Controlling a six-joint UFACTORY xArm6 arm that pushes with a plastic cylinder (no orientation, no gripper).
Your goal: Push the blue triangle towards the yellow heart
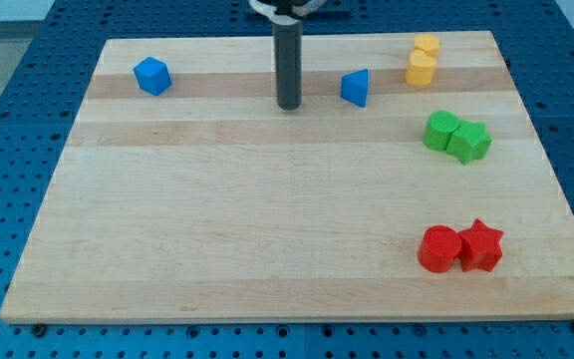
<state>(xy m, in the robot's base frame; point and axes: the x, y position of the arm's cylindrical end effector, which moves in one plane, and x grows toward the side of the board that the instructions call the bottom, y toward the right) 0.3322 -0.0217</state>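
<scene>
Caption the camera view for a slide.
My tip sits left of the blue triangle, yellow heart further right.

Cut-offs and unclear shapes, camera view.
Rod (288,60) cropped by view's top; arm above unseen. Two yellow blocks (423,62) touching, which one the heart: cannot tell. Green pair (456,136) touching, shapes unclear. Blue surround clipped at all edges.

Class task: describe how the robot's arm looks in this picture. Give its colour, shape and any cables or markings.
Only the end of the arm shows: a straight, dark, smooth cylindrical rod coming down from the view's top. Above it sits a pale fitting with a dark band, cut off by the frame. My tip is blunt and flat. No cables or markings are visible.
</scene>
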